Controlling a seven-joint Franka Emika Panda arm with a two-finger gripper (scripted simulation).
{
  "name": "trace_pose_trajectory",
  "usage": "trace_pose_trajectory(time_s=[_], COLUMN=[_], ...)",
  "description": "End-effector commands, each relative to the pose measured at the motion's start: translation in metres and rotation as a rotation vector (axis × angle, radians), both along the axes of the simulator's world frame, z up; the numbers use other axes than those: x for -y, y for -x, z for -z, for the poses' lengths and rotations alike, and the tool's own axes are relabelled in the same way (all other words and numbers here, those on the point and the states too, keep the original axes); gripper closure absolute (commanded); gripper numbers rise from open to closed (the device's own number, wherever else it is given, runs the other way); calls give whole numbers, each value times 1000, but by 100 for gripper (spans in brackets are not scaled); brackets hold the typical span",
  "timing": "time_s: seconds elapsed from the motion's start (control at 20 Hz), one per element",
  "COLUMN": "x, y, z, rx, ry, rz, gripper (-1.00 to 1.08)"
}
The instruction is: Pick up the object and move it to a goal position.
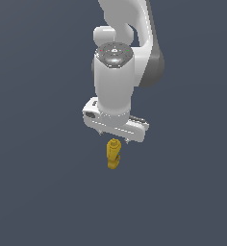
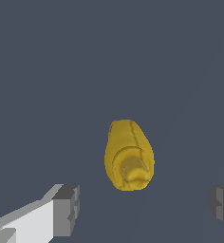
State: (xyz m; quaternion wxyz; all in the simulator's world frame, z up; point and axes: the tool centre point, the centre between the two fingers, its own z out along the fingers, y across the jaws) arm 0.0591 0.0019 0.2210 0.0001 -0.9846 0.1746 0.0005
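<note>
While spread: hand (image 2: 142, 209) clear around object (image 2: 128, 155).

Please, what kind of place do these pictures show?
Most likely a simulated test scene, not a real room. The background is one flat grey-blue surface with no furniture or walls. Only a white robot arm, its open fingers and a small golden-yellow object appear, all with smooth rendered shading.

A bare simulated scene: a flat, featureless slate-blue ground (image 1: 38, 192) fills both views, with no furnishings.
</note>
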Motion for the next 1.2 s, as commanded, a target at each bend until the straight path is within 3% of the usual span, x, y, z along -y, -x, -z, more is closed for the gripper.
trace_pose_trajectory(time_s=[0.0,0.95,1.0,1.15], x=[0,0,0,0], y=[0,-1,-1,-1], z=[0,51,51,51], rx=[0,1,1,1], ry=[0,1,1,1], rz=[0,3,3,3], gripper=[-92,-92,108,108])
